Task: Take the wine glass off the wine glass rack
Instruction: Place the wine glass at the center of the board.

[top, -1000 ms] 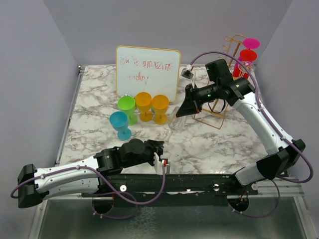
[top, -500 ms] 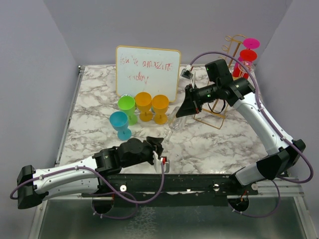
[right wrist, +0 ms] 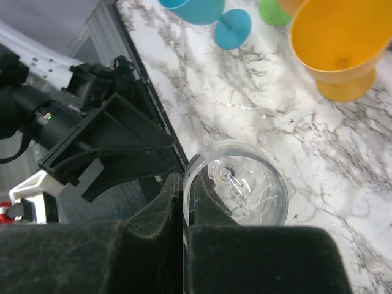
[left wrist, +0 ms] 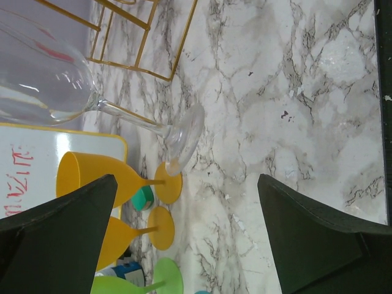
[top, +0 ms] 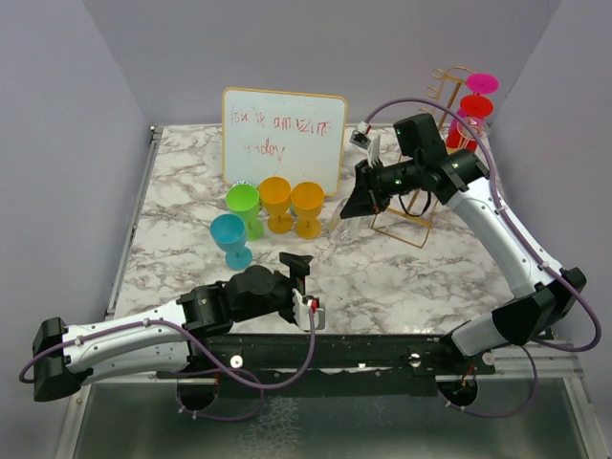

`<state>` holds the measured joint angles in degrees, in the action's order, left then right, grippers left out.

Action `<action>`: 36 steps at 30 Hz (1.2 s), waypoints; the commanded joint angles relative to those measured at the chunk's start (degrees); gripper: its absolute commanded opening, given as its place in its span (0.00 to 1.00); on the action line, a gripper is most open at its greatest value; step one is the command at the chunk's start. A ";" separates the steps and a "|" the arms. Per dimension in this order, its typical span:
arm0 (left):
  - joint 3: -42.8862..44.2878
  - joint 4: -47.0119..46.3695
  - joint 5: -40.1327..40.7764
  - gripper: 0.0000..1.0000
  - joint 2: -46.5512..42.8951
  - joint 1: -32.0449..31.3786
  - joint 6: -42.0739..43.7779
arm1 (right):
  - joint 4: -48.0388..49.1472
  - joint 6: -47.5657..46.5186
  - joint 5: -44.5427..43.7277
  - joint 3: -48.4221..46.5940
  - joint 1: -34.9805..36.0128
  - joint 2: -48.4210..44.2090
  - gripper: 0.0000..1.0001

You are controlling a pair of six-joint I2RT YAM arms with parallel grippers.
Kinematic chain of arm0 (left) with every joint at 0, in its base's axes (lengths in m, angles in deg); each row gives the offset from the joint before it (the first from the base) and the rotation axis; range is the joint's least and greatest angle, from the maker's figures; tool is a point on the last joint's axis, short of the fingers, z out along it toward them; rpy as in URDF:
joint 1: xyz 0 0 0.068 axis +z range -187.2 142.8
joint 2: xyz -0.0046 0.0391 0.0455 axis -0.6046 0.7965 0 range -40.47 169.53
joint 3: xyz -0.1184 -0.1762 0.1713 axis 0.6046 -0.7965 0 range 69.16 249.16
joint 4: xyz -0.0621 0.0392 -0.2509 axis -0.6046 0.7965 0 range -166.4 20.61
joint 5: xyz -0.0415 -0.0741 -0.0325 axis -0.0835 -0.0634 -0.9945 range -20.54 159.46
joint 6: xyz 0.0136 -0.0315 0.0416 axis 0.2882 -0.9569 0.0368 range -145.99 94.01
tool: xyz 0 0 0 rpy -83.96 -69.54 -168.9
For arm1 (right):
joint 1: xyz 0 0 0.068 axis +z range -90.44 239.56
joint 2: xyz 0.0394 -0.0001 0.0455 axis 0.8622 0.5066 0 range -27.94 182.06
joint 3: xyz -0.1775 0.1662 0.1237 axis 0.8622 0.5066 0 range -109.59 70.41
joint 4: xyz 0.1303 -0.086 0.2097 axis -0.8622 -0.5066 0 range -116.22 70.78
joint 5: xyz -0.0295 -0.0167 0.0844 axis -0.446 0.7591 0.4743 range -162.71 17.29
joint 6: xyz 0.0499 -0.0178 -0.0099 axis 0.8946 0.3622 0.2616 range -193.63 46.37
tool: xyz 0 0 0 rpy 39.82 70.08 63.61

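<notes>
left wrist view first: where is the wine glass (left wrist: 55,86) now?

it is off the wine glass rack (left wrist: 182,44). it lies tilted in front of the rack's gold wire base, with the bowl high and the stem going down to the foot. i cannot tell if the foot touches the marble table (top: 382,277).

who holds it?

the right gripper (right wrist: 184,190). in the right wrist view its two fingers are pressed together on the clear rim, so it is pinching the glass at the edge of the bowl.

and the other arm?

the left gripper (left wrist: 187,177) is low, near the front edge of the table, and it points toward the foot of the glass. its fingers are spread wide apart with only marble between them, and it touches nothing.

what stands around?

left of the glass there are two orange cups (top: 292,199), then a green cup (top: 243,201) and a blue cup (top: 229,232), all upright. behind them a whiteboard (top: 282,134) with red writing leans at the back. a red glass (top: 475,105) and a pink glass (top: 483,82) are up on the far side of the rack.
</notes>
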<state>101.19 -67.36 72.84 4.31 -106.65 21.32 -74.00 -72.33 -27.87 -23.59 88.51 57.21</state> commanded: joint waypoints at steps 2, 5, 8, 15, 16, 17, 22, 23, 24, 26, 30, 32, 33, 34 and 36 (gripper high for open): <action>2.19 -0.23 1.86 0.99 -1.56 0.15 -7.49 | 4.05 1.72 -9.52 1.01 0.52 -1.52 0.00; 2.81 -2.29 4.31 0.99 -1.79 0.26 -15.29 | 6.17 1.69 -12.79 2.94 0.66 -2.16 0.00; 5.69 -3.35 11.68 0.99 -1.07 0.27 -27.49 | 8.56 1.66 -17.31 5.06 2.07 -2.95 0.01; 16.04 4.00 17.00 0.99 3.44 6.27 -43.58 | 16.04 1.63 -25.99 12.43 6.51 -5.71 0.01; 17.37 4.91 15.47 0.99 4.21 8.52 -44.62 | 17.02 1.67 -26.03 13.45 7.01 -5.99 0.01; 18.45 5.61 13.99 0.99 5.02 10.96 -45.96 | 18.04 1.87 -26.55 14.41 7.52 -6.24 0.01; 23.88 8.90 4.70 0.99 7.98 26.13 -53.46 | 21.69 0.75 -30.19 18.22 10.95 -7.88 0.01; 25.34 9.95 3.53 0.99 8.76 28.20 -54.41 | 22.56 0.42 -30.40 18.91 11.93 -8.28 0.01; 27.04 11.46 2.72 0.99 9.81 30.34 -55.10 | 23.72 0.05 -30.63 19.74 12.98 -8.63 0.00; 30.82 15.53 3.90 0.99 12.30 34.30 -57.76 | 26.98 -0.63 -31.65 21.55 15.40 -9.14 0.01; 34.16 19.51 5.62 0.99 12.74 43.87 -63.18 | 31.04 -2.89 -35.25 22.28 21.03 -8.09 0.01; 34.08 19.64 5.04 0.99 11.92 48.49 -64.37 | 32.17 -3.96 -37.62 21.36 23.75 -6.15 0.00; 34.39 20.33 4.04 0.99 12.28 50.64 -64.38 | 32.69 -4.36 -38.85 20.56 24.96 -4.96 0.01; 34.86 21.32 2.61 0.99 13.14 52.87 -64.39 | 33.13 -4.67 -39.64 19.69 25.94 -3.70 0.00; 35.26 23.11 1.22 0.99 15.33 57.19 -65.31 | 33.36 -5.14 -41.28 17.53 27.41 -0.82 0.00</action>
<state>134.50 -49.96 78.13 17.44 -56.20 -39.97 -46.29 -74.76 -63.15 -2.08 113.12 51.94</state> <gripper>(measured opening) 0.987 0.046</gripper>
